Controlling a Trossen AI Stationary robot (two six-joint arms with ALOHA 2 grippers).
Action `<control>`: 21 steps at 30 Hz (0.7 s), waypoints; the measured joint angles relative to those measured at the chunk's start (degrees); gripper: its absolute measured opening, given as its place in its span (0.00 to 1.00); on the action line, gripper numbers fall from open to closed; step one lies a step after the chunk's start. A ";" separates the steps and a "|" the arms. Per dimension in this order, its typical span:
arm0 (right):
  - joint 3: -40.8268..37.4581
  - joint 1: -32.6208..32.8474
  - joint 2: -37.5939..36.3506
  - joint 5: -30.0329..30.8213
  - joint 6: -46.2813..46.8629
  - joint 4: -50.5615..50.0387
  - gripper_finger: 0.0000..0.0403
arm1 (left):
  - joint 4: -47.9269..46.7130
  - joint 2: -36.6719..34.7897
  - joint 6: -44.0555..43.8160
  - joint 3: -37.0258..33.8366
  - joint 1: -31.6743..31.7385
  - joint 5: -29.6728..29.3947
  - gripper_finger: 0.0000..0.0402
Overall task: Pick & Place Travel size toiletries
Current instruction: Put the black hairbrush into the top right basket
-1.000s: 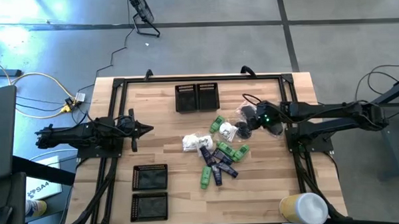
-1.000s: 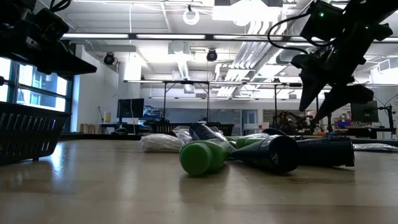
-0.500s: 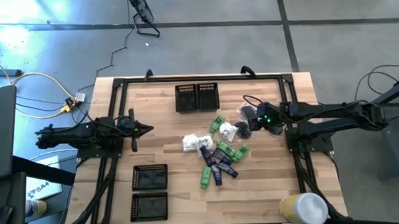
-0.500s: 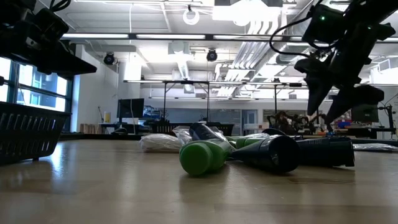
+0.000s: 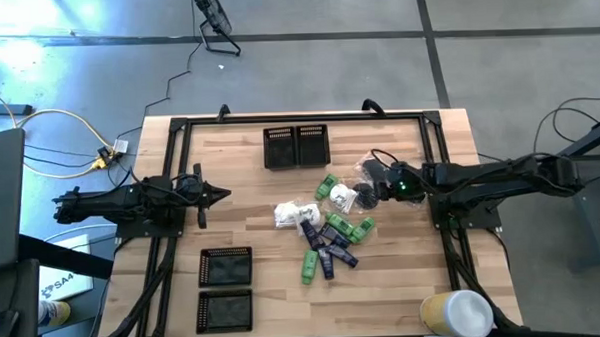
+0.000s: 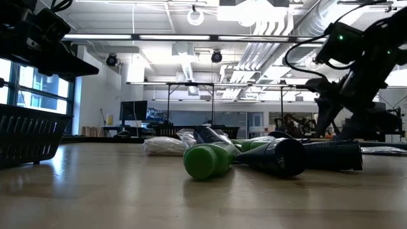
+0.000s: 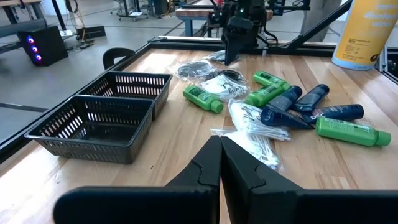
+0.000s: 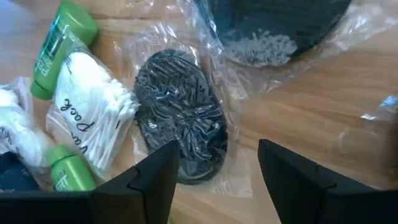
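The dark right arm is reaching in low from the table's right edge, its two-finger right gripper (image 5: pixel 377 182) pointing down with its fingers (image 8: pixel 146 180) spread apart. The dark left arm is lying level at the left edge, its left gripper (image 5: pixel 222 195) pressed closed.

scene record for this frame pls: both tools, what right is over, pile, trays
right tool: open, low over a dark round piece in a clear bag
left tool: shut, waiting at the table's left side, clear of the pile
pile: green tubes, navy tubes, white packets, mid-table
trays: two black mesh trays at far edge, two more at near left
held: nothing in either tool
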 joint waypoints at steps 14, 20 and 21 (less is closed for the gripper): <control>-4.12 0.00 1.43 -2.45 0.08 9.36 0.53 | 0.00 0.01 -0.01 0.00 0.02 0.00 0.00; -3.88 -0.02 7.70 -3.69 -0.81 16.72 0.53 | -0.36 -0.01 -0.04 0.00 0.00 0.00 0.00; -3.93 -0.02 8.75 -4.19 -1.48 18.78 0.53 | -0.51 0.01 -0.04 0.00 0.00 0.00 0.00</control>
